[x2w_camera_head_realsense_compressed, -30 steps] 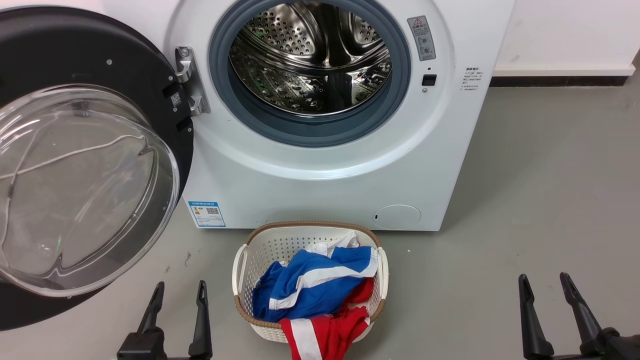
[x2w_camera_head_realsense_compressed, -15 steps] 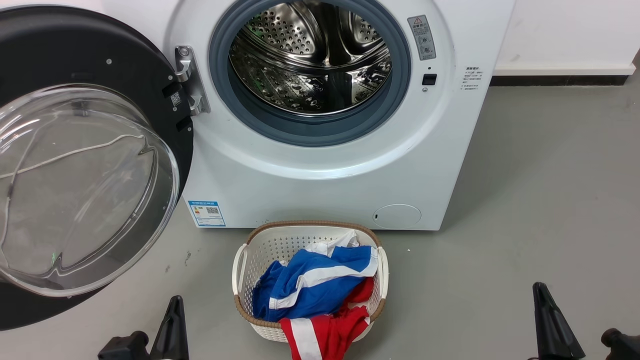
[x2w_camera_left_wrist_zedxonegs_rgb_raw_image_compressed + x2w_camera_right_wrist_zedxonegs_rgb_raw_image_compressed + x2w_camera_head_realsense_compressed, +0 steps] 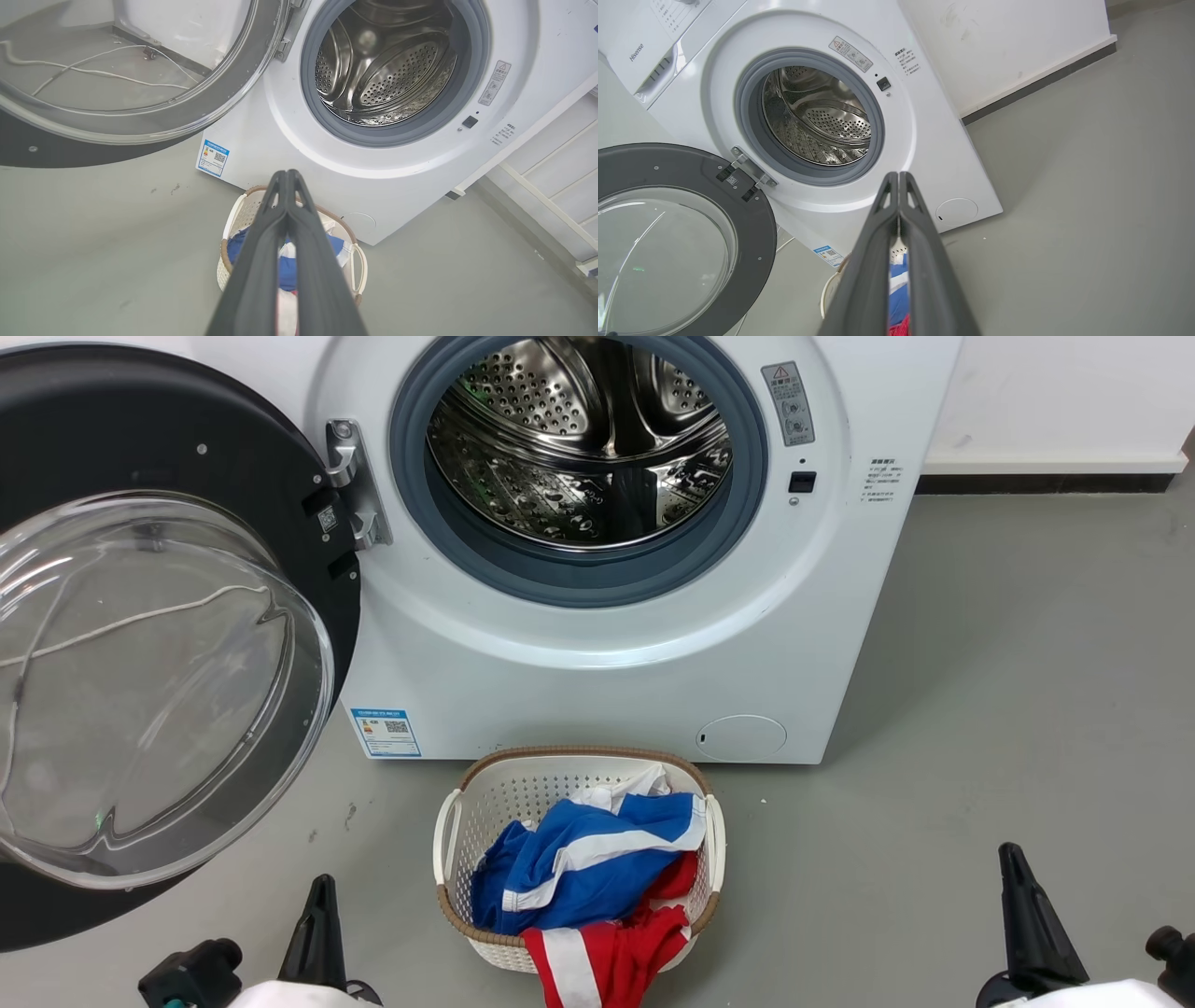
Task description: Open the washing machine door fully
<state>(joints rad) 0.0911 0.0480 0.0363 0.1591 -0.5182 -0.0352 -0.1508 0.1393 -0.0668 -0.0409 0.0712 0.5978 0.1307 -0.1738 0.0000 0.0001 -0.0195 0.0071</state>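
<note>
Washing machine door (image 3: 159, 653) wide open, hanging left of steel drum (image 3: 579, 439) in washing machine (image 3: 607, 663). Left tool (image 3: 286, 175) pinched closed, empty, near laundry basket (image 3: 523, 793); right tool (image 3: 899, 175) likewise closed, gripping nothing.

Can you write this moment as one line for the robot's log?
washing machine door: wide open, untouched | drum: empty | left gripper: shut, empty | right gripper: shut, empty | basket: clothes inside

Drum mouth (image 3: 579, 448) unblocked, washing machine door (image 3: 159, 691) jutting out left, laundry basket (image 3: 579, 756) in front, open floor (image 3: 1008, 691) right
</note>
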